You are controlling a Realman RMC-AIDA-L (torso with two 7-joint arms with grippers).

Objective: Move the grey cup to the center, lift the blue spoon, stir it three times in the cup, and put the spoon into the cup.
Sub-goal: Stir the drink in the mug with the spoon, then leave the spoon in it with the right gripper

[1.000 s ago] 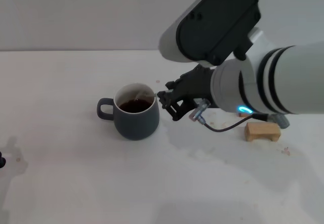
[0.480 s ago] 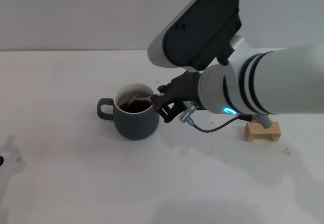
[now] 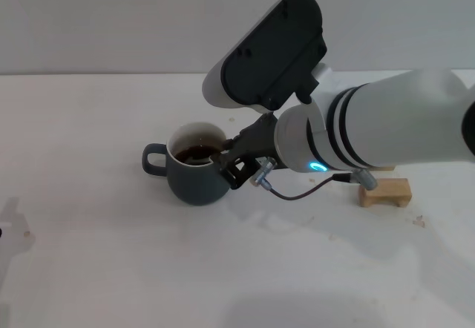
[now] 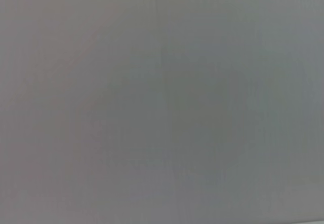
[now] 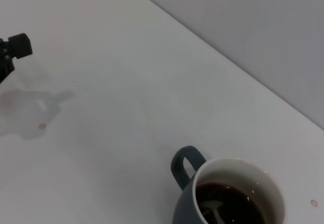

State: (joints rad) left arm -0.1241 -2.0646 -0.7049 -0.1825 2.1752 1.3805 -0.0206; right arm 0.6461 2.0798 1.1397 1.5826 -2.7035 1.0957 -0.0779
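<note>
Stirring step: right tool (image 3: 228, 166) at the rim of the grey cup (image 3: 194, 166), mid-bench, apparently clamped on the blue spoon (image 5: 215, 210), whose bowl sits in the liquid. Grip partly hidden. Next: finish the circles, release the spoon inside.

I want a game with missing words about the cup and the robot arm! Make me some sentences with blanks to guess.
1. The liquid inside the grey cup is dark ____.
2. In the head view, the cup's handle points toward the robot's ____ side.
3. The gripper at the cup's rim is the ____ gripper.
4. The wooden block rests on the ____.

Missing words: brown; left; right; table
</note>
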